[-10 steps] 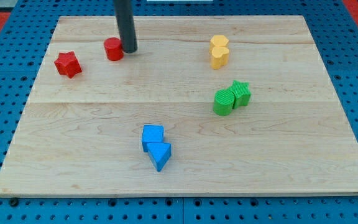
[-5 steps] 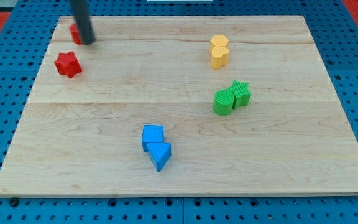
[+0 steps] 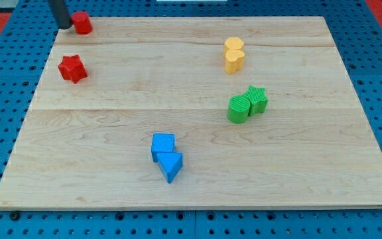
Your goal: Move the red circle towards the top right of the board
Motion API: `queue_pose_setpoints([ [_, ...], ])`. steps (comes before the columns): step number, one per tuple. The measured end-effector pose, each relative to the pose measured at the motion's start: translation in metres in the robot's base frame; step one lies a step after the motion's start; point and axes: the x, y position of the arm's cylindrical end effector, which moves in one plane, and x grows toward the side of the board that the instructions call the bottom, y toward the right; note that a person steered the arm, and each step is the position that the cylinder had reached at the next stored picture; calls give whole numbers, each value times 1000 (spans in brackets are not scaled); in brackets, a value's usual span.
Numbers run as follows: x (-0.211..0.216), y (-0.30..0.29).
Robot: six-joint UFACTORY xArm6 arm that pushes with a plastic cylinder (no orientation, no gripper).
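The red circle (image 3: 82, 23) sits near the top left corner of the wooden board (image 3: 197, 179). My tip (image 3: 64, 26) is at the board's top left edge, right against the circle's left side. The dark rod rises out of the view's top. A red star (image 3: 72, 68) lies below them, near the left edge.
Two yellow blocks (image 3: 233, 55) stand together at the upper right of centre. Two green blocks (image 3: 247, 104) sit together right of centre. Two blue blocks (image 3: 166, 156), a cube and a triangle, touch at lower centre. Blue pegboard surrounds the board.
The red circle has been pushed up and left from beside the star's right to the top left corner. My tip moved from its right side over to its left side.
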Motion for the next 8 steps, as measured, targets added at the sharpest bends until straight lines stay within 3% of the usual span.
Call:
queue_pose_setpoints([
  [1, 15, 44],
  [2, -14, 14],
  [3, -24, 22],
  [5, 14, 157],
  [6, 24, 188],
  [7, 27, 179],
  [8, 27, 245],
])
